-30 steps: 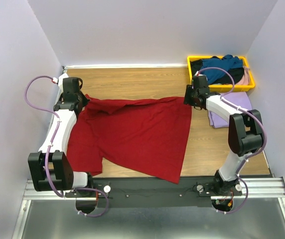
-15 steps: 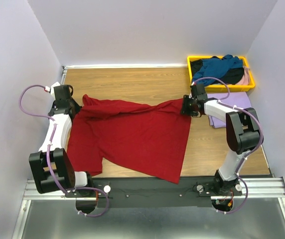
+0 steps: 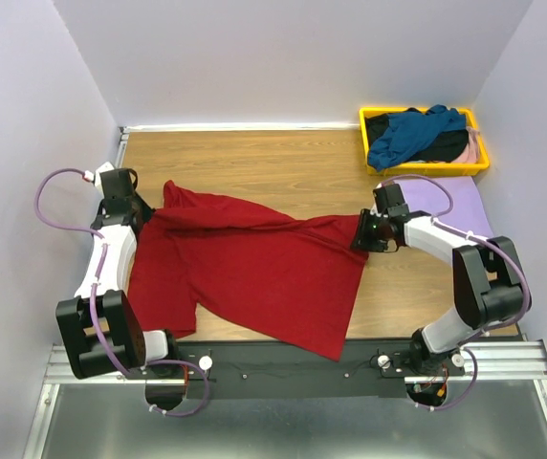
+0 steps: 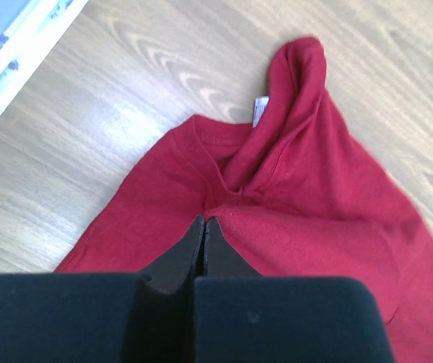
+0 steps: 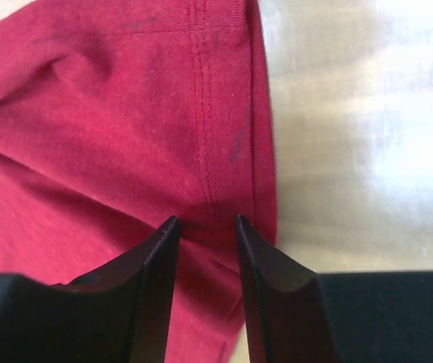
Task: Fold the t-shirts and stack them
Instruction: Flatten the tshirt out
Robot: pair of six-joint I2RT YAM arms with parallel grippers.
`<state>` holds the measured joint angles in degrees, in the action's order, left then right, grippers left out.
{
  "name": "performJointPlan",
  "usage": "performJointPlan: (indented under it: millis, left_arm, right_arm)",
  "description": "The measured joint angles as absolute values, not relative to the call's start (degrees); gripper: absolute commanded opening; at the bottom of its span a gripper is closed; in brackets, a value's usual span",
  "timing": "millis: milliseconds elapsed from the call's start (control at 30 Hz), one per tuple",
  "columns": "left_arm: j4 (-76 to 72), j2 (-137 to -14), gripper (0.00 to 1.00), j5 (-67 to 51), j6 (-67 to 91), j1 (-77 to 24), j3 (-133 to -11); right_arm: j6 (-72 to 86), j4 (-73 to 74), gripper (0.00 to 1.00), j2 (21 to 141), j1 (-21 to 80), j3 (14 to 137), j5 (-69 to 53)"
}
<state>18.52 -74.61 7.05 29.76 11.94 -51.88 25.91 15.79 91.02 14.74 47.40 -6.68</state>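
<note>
1. The dark red t-shirt (image 3: pixel 254 273) is lying across the middle of the wooden table (image 3: pixel 273 163). Its long axis is running left to right, with the collar end pointing left and the hem end pointing right.
2. Its far edge is sagging slack between the 2 grippers. The rest is spreading flat toward the near edge, with 1 sleeve reaching toward the left arm's base.
3. The left gripper (image 3: pixel 142 212) is pinching the shirt by the collar (image 4: pixel 224 136). In the left wrist view its fingers (image 4: pixel 190 246) are pressing tight together on gathered cloth, and a white label (image 4: pixel 260 111) is showing inside the neck.
4. The right gripper (image 3: pixel 362 236) is part open at the far right corner. In the right wrist view its fingers (image 5: pixel 160 257) are closing on the double-stitched hem, with bare wood just to the right of it.
5. The cloth is looking plain, soft and creased, with folds fanning out from both grippers.
6. A folded lavender t-shirt (image 3: pixel 465 201) is lying just right of the right gripper, partly under that arm.
7. A yellow tray (image 3: pixel 425 171) is sitting in the far right corner, holding a teal blue shirt (image 3: pixel 412 134), a black shirt (image 3: pixel 446 148) and a pale pink shirt (image 3: pixel 470 148).
8. Bare wood is showing beyond the red shirt up to the back wall. The shirt's near corner is overhanging the table's near edge.
</note>
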Motion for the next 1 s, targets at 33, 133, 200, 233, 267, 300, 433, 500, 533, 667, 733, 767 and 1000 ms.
performJointPlan:
  millis: [33, 133, 200, 233, 267, 300, 433, 500, 533, 667, 733, 767, 1000]
  left_arm:
    - [18.35, -74.35, 0.00, 7.03, 29.76, 11.94, -51.88]
    - [18.11, -74.43, 0.00, 6.92, 29.76, 11.94, -52.05]
    - [18.04, -74.85, 0.00, 6.76, 29.76, 11.94, -52.16]
    - [18.02, -75.16, 0.00, 6.63, 29.76, 11.94, -52.27]
    - [17.93, -75.44, 0.00, 6.48, 29.74, 11.94, -52.34]
    - [17.76, -75.81, 0.00, 6.17, 29.71, 11.94, -52.42]
    - [16.97, -76.97, 0.00, 4.43, 29.54, 11.94, -52.49]
    - [16.49, -77.03, 0.00, 3.40, 29.54, 11.94, -52.47]
    - [16.21, -77.03, 0.00, 2.96, 29.56, 11.94, -52.47]
    - [15.20, -76.99, 0.00, 1.32, 29.54, 11.94, -52.27]
    - [15.03, -76.97, 0.00, 0.60, 29.54, 11.94, -52.14]
    - [15.00, -76.93, 0.00, 0.27, 29.54, 11.94, -51.99]
    - [15.05, -75.81, 0.00, -1.02, 29.54, 11.92, -51.66]
  right_arm:
    - [25.58, 17.28, 0.47, 90.45, 14.83, 47.46, -6.68]
    - [24.16, 20.36, 0.49, 90.35, 14.83, 48.73, -6.55]
    - [22.20, 23.44, 0.50, 91.77, 14.57, 53.21, -5.65]
    - [21.30, 24.16, 0.50, 92.58, 14.44, 55.72, -5.02]
    - [20.73, 24.03, 0.50, 93.47, 14.24, 57.89, -4.67]
    - [19.35, 24.40, 0.50, 94.56, 14.15, 60.77, -4.05]
    - [14.59, 23.73, 0.59, 99.09, 14.04, 69.89, -3.14]
    - [11.64, 23.77, 0.59, 100.77, 14.00, 72.53, -3.11]
    - [9.96, 23.73, 0.59, 102.06, 13.87, 73.95, -3.11]
    - [3.97, 24.01, 0.59, 104.60, 13.87, 74.98, -3.20]
    - [1.19, 24.45, 0.59, 105.75, 13.85, 74.98, -3.31]
    - [-0.21, 24.67, 0.59, 106.30, 13.82, 74.98, -3.51]
    - [-7.53, 26.74, 0.55, 110.96, 13.76, 76.97, -4.62]
